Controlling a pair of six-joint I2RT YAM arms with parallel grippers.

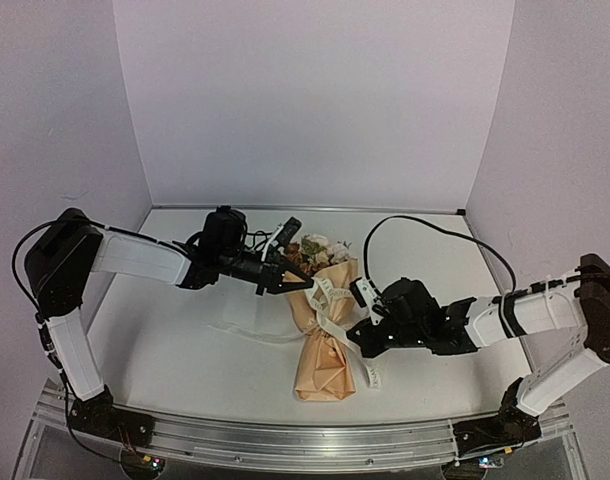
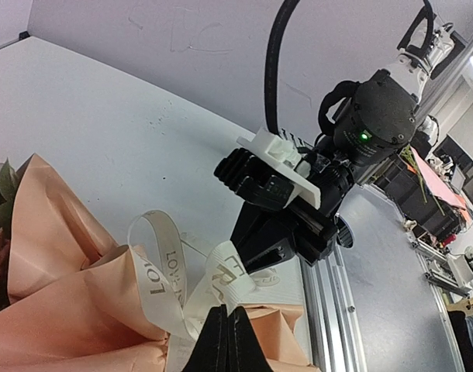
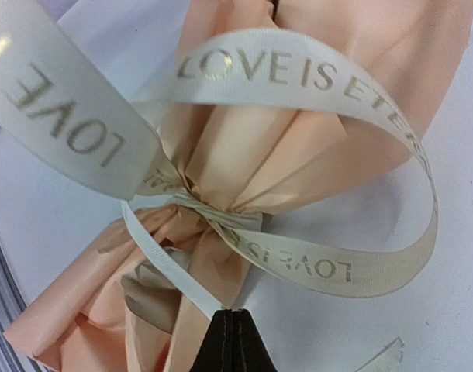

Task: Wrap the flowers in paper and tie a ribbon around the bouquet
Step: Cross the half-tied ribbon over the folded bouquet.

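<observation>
Both L fingers point(image 2: 213, 341) & R fingers point(image 3: 219, 349) pinch ribbon point(image 3: 298, 70); pull apart evenly, slow, cinching knot point(image 3: 191, 203) w/o dragging bouquet point(image 1: 325, 350).

Peach paper point(image 3: 244, 155); cream, gold-lettered ribbon point(image 3: 298, 70)

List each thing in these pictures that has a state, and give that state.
bouquet, wrapped, lying on the table.
ribbon, knotted around the bouquet's neck, loops loose.
flowers, heads showing at the wide end.
left gripper, shut on the ribbon.
right gripper, shut on the ribbon.
</observation>
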